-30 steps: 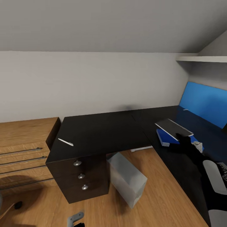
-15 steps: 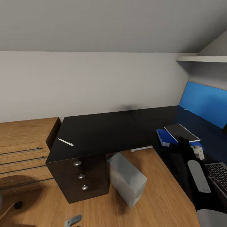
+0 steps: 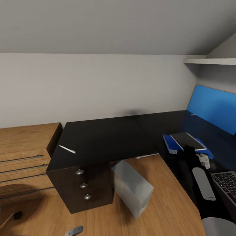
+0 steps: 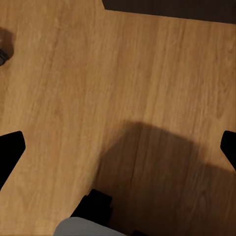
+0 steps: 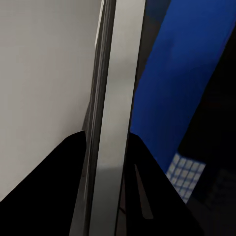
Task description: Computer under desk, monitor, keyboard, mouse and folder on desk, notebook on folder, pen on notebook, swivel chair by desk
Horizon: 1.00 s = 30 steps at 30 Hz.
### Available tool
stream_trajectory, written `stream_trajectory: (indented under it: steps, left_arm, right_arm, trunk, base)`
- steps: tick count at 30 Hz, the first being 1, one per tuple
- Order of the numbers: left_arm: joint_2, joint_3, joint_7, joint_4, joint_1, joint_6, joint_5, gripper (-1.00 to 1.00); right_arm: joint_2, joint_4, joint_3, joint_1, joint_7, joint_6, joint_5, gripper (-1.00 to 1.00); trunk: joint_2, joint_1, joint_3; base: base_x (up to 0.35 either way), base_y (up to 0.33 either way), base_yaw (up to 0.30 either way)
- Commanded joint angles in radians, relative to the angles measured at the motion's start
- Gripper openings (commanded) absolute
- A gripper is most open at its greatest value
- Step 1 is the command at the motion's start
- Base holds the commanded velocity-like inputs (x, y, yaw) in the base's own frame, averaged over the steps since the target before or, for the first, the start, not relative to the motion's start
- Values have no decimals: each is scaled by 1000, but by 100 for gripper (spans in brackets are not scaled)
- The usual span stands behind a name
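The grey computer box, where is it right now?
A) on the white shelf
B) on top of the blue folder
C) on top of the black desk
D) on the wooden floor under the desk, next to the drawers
D: in the head view the computer stands on the wooden floor beneath the edge of the desk, right beside the drawers.

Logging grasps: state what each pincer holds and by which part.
The right pincer clamps the notebook by its near edge, fingers on both faces; it lies on the folder. The left pincer holds nothing.
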Motion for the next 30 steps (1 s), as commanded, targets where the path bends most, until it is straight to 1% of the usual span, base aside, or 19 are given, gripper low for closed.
stream_trajectory:
  steps: [1, 3, 4, 6, 9, 10, 12, 15, 17, 21, 30]
  left_arm:
    - [1, -8, 3, -1, -1, -4, 11, 100]
    - [1, -8, -2, -1, -1, -4, 11, 100]
    - [1, -8, -6, -1, -1, -4, 11, 100]
    - [1, -8, -12, 0, -1, -3, 11, 100]
    - [1, -8, -13, 0, -1, -3, 10, 100]
    - [1, -8, -13, 0, -1, -3, 10, 100]
    - [1, -8, -14, 0, -1, -3, 10, 100]
    - [1, -8, -14, 0, -1, -3, 10, 100]
    - [1, -8, -16, 0, -1, -4, 13, 100]
    - [1, -8, -16, 1, -1, -3, 14, 100]
    - [1, -8, -16, 1, -1, -3, 15, 100]
  right_arm:
    - [0, 8, 1, -1, -3, -5, -12, -100]
    - [0, 16, 1, -2, -4, -5, -16, -100]
    - [0, 22, 1, -2, -4, -5, -25, -100]
    - [-1, 29, -1, -2, -4, -5, -78, -100]
    - [-2, 31, -1, -3, -5, -5, -117, -100]
    - [-3, 32, -2, -3, -5, -6, -138, -100]
    - [-2, 32, -2, -3, -5, -7, -158, -100]
    - [-2, 33, -2, -3, -8, -8, -170, -100]
    - [-4, 32, -5, -3, -22, -8, -178, -100]
    - [-5, 32, -6, -3, -26, -8, -178, -100]
    - [-6, 29, -7, -3, -32, -11, -173, -100]
  trunk:
    - [0, 0, -1]
    - [0, 0, -1]
    - [0, 0, -1]
    - [0, 0, -1]
    - [0, 0, -1]
    - [0, 0, -1]
    - [0, 0, -1]
    - [0, 0, -1]
    - [0, 0, -1]
    - [0, 0, -1]
    - [0, 0, -1]
  base:
    - [243, 0, 0]
    - [206, 0, 0]
    - [120, 0, 0]
    - [50, 0, 0]
    - [26, 0, 0]
    - [13, 0, 0]
    - [8, 0, 0]
    - [35, 0, 0]
    - [229, 0, 0]
    - [104, 0, 0]
    - [20, 0, 0]
